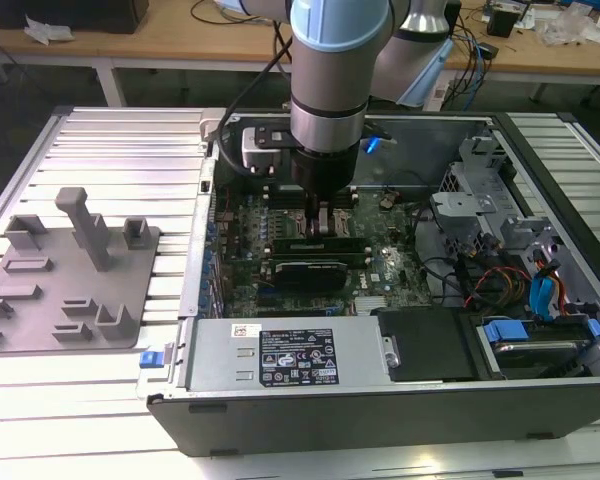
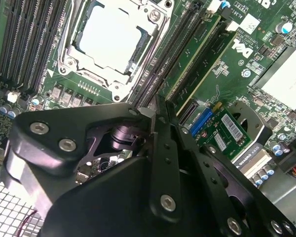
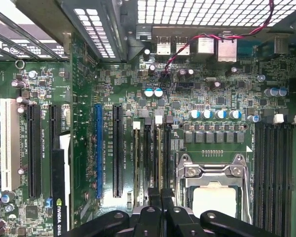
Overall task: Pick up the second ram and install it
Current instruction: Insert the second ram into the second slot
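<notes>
Exterior view overlooks whole PC case (image 1: 380, 415); both wrist views close-up on mobo (image 3: 84, 89), sharing CPU (image 2: 113, 37) (image 3: 214, 200).

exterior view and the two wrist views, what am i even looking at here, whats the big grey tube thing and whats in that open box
The big grey and blue tube is a robot arm, with a black gripper at its tip. The exterior view comes from a camera off the arm that sees the whole scene. Both wrist views come from cameras riding on the arm, looking past the gripper.

On the white slatted table sit a grey plastic holder block and an open black computer case. Inside it is a green motherboard with a square silver processor.

The gripper sits low over the long black memory slots. A flat green memory stick stands in a slot right beside it. I cannot tell whether the gripper holds anything.
</notes>
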`<state>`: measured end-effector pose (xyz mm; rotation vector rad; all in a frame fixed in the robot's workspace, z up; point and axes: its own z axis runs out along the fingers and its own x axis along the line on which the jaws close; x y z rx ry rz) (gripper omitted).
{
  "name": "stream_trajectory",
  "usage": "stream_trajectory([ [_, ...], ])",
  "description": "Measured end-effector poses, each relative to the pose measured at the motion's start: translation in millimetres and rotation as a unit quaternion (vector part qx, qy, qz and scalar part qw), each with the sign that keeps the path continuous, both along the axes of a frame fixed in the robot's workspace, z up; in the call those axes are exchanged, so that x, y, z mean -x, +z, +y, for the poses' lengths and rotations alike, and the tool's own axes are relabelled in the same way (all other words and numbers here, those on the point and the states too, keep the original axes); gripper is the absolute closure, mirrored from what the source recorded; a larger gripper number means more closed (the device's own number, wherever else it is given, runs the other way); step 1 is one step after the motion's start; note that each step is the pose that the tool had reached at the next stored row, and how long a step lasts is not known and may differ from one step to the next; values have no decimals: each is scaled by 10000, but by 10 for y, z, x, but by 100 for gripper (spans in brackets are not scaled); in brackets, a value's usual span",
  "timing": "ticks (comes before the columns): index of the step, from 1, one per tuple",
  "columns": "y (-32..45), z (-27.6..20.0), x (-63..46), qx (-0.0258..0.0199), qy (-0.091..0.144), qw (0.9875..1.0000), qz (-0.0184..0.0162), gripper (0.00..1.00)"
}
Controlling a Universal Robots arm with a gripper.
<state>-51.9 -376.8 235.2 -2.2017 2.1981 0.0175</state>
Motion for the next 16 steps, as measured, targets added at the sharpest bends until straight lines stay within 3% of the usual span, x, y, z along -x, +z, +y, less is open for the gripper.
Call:
stream_trajectory([
  [7, 22, -1, 11, 1, -1, 10000, -7, 91],
  [13, -15, -2, 12, -5, -19, 10000, -13, 91],
  [16, 35, -2, 12, -6, -19, 10000, -16, 91],
])
